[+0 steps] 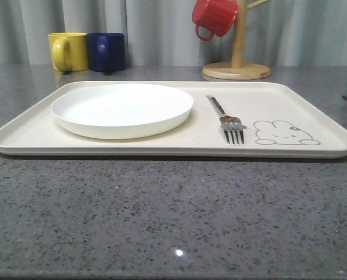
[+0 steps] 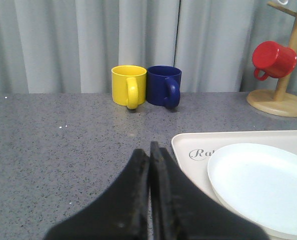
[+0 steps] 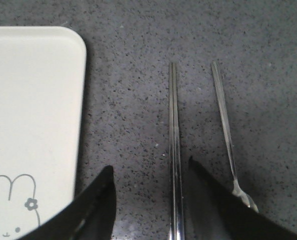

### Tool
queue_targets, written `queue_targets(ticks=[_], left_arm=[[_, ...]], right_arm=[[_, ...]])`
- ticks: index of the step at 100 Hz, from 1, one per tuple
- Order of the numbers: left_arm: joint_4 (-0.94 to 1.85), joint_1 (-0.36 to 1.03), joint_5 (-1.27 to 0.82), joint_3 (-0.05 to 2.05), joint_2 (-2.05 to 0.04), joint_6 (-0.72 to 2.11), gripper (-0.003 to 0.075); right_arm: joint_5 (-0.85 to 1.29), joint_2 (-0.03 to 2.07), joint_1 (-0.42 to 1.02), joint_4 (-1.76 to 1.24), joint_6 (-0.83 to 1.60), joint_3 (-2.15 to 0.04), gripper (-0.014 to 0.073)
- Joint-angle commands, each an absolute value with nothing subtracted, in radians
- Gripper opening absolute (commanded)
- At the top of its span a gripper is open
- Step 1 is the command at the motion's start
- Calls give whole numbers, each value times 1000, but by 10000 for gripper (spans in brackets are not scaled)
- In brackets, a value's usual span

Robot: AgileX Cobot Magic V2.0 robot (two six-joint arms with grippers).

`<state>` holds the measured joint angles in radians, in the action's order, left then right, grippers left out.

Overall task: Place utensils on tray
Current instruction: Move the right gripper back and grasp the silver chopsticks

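Grey speckled countertop (image 1: 162, 216) is carrying the cream tray (image 1: 313, 111) across mid-frame of the front view, with the round white plate (image 1: 122, 109) sitting on its left half and the fork (image 1: 226, 119) lying right of the plate, tines toward the camera beside the rabbit drawing (image 1: 284, 133). Off the tray on the counter, the chopsticks (image 3: 174, 145) and spoon (image 3: 226, 130) are lying side by side, apart. Right gripper (image 3: 151, 200) is standing open astride the chopsticks; left gripper (image 2: 150, 200) is showing its fingers pressed together, empty.
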<state>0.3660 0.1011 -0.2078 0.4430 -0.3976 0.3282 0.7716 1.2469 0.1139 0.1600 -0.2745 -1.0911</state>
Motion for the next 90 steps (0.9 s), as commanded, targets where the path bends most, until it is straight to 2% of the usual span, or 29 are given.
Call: queue_targets(ticks=[1, 23, 90], left_arm=[[374, 98, -130, 470, -403, 322, -18], [374, 98, -130, 470, -403, 322, -18], [374, 98, -130, 470, -403, 322, -18]], right_arm=[[721, 1225, 53, 95, -172, -1115, 352], [719, 1282, -33, -72, 0, -1115, 352], [638, 1477, -35, -78, 0, -1115, 351]])
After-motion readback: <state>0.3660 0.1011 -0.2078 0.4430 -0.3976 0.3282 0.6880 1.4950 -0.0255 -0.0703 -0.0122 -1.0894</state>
